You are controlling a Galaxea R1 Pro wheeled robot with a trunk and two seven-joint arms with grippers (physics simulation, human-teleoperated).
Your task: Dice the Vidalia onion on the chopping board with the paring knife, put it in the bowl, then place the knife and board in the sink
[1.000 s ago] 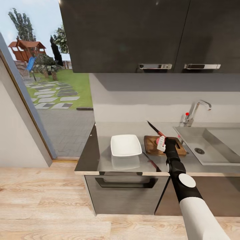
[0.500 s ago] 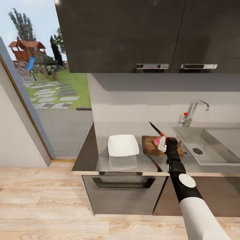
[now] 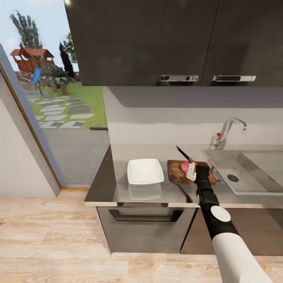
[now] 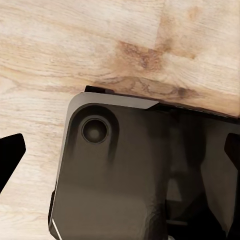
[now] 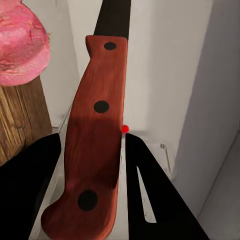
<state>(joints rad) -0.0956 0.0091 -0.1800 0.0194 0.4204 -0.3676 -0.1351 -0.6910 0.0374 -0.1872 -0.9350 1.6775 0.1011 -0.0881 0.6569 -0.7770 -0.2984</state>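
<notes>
Onion (image 3: pixel 184 166), pink and whole by the look of it, sits on the chopping board (image 3: pixel 176 173) just right of the bowl (image 3: pixel 145 171), with the sink (image 3: pixel 251 173) further right. So dicing looks to be the step in hand. The right gripper (image 3: pixel 191 169) is clenched on the paring knife (image 5: pixel 97 135), red handle between its fingers, blade angled up and away towards the far wall. The right arm reaches forward over the countertop (image 3: pixel 118 184), wrist above the board. Next, I'd judge, the blade must tip down onto the onion.

Countertop (image 3: pixel 118 184) with bowl (image 3: pixel 145 171), chopping board (image 3: pixel 176 173)
</notes>
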